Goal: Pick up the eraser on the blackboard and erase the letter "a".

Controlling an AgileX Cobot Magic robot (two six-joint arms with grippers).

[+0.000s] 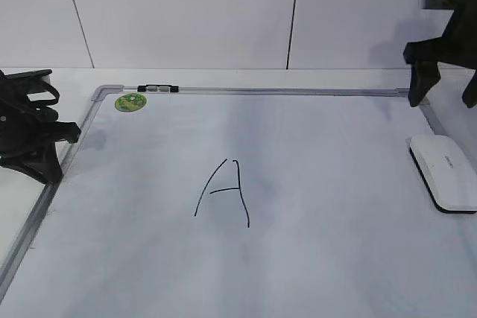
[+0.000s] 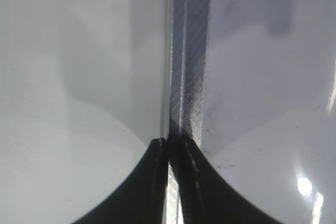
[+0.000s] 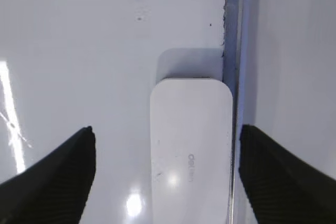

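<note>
Blackboard (image 1: 335, 258) surface was smooth glossy white, its frame (image 2: 189, 77) brushed silver metal. Eraser (image 3: 191, 145) top looked smooth satin white plastic. Right claw (image 3: 165, 174) fingers were textured matt black.

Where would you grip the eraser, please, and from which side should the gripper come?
Probably across the eraser's two long sides, coming straight down from above. It lies flat by the board's right frame, so the frame-side finger has little room. The open right gripper is still well above it.

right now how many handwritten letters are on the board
1: a tall capital "A" in thin black marker near the middle of the whiteboard. No lowercase "a" shows anywhere. The board's front edge runs out of frame, so something there could be hidden.
</note>
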